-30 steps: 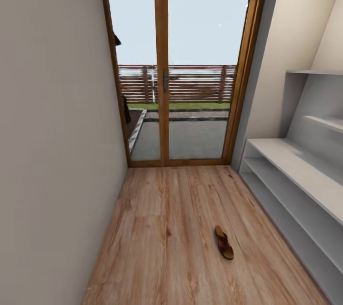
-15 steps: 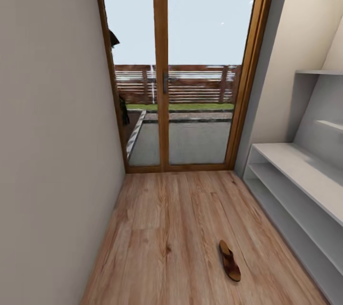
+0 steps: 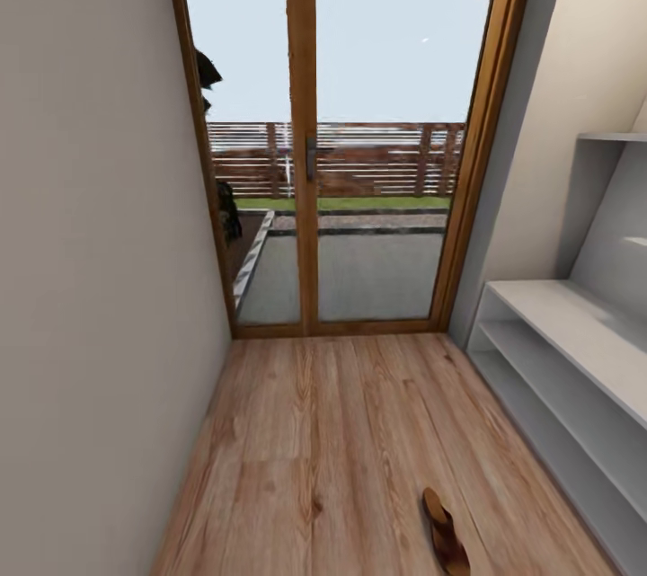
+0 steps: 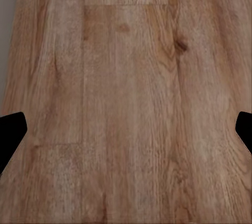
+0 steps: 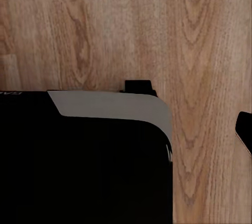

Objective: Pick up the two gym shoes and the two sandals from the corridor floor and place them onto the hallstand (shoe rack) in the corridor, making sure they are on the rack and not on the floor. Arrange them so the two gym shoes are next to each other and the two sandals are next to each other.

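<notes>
step: looks like the robot is on the move down the corridor, closing in on a shoe, nothing picked up yet as far as I can judge

sandal [image 3: 447,544]: one dark brown sandal lying flat on the corridor floor [image 3: 332,432], near edge of the head view, a bit right of centre, toe pointing roughly away (the other sandal and the sneakers aren't anywhere I can point to)

hallstand [image 3: 575,351]: pale grey shelves along the right wall, just right of the sandal but apart from it; the shelves I can see are bare

far end: glass door [image 3: 359,136] with a wood frame, fence and yard outside

left gripper [image 4: 126,129]: dark fingertips sit at both side edges of the wrist view, so spread wide, only bare planks between them, holding nothing

right gripper: can't tell, one dark fingertip [image 5: 244,132] at the edge and the robot's dark base [image 5: 84,161] below it

next move: I'd guess stop, bend the trunk, bring an arm down over the sandal

vs earlier: whole view has shifted, door looms bigger and the sandal slid toward the near edge, so the camera moved, not the sandal
</notes>
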Robot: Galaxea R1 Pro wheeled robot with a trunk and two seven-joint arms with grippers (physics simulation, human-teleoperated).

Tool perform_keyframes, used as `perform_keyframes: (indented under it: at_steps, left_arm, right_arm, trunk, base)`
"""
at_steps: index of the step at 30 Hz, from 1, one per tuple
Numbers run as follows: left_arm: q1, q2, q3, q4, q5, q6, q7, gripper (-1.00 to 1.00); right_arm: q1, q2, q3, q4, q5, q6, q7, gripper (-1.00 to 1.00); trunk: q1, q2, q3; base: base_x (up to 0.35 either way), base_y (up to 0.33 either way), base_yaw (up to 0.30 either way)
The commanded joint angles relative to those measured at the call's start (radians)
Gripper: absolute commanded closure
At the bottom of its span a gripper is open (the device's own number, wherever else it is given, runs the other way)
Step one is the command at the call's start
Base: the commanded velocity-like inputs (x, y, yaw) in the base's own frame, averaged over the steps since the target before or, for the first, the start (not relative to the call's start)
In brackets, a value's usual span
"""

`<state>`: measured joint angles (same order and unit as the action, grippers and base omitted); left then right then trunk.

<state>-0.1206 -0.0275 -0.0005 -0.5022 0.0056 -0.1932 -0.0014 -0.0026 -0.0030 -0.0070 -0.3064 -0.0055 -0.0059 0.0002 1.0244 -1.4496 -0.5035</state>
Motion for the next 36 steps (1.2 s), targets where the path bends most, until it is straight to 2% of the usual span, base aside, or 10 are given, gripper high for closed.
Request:
perform_keyframes:
  at_steps: [1, 36]
  left_arm:
    - [-0.001, 0.0, 0.0, 0.001, 0.001, -0.003, 0.0, -1.0]
    - [-0.001, 0.0, -0.001, 0.002, 0.001, -0.003, 0.0, -1.0]
  right_arm:
    - [0.0, 0.0, -0.001, 0.0, -0.001, 0.0, 0.002, -1.0]
    - [-0.001, 0.0, -0.001, -0.002, -0.001, -0.002, 0.003, -1.0]
  trunk:
    - [0.001, 0.0, -0.001]
    - [0.001, 0.0, -0.001]
  base:
    - [0.348, 0.0, 0.0]
    - [0.348, 0.053, 0.0]
